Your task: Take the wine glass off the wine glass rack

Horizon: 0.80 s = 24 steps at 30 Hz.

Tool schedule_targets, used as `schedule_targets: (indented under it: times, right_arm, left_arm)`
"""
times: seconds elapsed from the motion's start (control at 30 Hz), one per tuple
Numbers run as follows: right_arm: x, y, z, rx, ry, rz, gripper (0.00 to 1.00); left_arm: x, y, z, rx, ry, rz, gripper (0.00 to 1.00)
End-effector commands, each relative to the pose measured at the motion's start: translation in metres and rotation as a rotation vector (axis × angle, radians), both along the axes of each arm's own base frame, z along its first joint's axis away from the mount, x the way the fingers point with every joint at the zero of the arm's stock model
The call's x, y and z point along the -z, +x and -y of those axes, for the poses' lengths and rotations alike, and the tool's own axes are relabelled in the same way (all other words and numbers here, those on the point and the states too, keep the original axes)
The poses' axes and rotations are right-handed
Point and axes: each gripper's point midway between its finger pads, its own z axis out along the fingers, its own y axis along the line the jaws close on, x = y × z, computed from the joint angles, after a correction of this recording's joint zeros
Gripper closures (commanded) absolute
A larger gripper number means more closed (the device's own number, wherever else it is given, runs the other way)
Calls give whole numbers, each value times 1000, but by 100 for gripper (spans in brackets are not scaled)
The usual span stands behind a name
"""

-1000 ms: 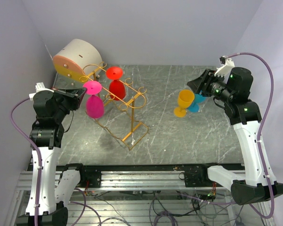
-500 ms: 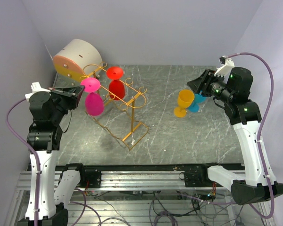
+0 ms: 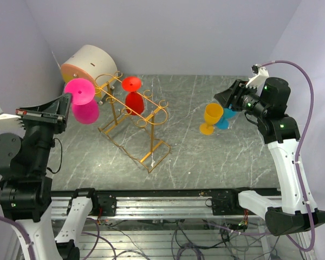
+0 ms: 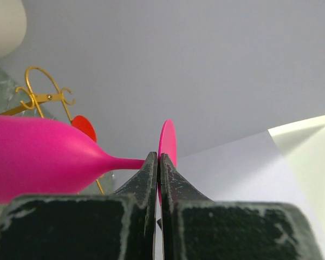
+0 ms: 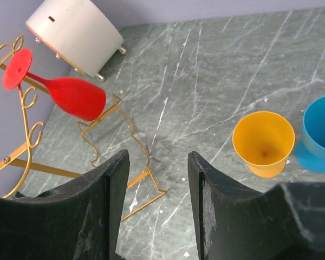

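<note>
My left gripper point(image 3: 65, 102) is shut on the foot of a pink wine glass point(image 3: 82, 103) and holds it in the air to the left of the rack, clear of its rails. In the left wrist view the pink wine glass point(image 4: 38, 157) lies sideways, with the edge of its foot between my shut fingertips point(image 4: 150, 162). The gold wire rack point(image 3: 134, 122) stands on the table with a red wine glass point(image 3: 134, 98) hanging upside down from it. My right gripper point(image 5: 157, 162) is open and empty, high above the table at the right.
A cream-and-orange drum point(image 3: 85, 67) lies at the back left behind the rack. A yellow cup point(image 3: 212, 117) and a blue cup point(image 3: 226, 117) stand at the right, below my right gripper. Grey walls close in the table on both sides.
My left arm has pulled back to the left and up, carrying the pink glass off the rack. The right arm has not moved.
</note>
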Motion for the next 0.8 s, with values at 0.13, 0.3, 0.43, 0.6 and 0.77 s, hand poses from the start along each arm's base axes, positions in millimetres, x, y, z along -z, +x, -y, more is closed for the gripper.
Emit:
schedule_targets:
  times: [0.13,0.3,0.43,0.6,0.77]
  right_arm:
    - [-30,-18,-34,-214,94,94,53]
    - [-83,-64,-79,-615,281,248,52]
    - [-116,-102,-91,-860,394,337,44]
    - [-142,-111,-112,-1004,393,395,34]
    - [-163,-100,-136,-1095,404,456,30]
  left_arm:
    - [-44,-18,21,133,-38,244,93]
    - [-68,-17,56,403,-94,437,93]
    - [-81,-27,72,551,-102,557,93]
    - [-104,-46,82,693,-90,725,93]
    - [-127,-79,84,868,-115,937,93]
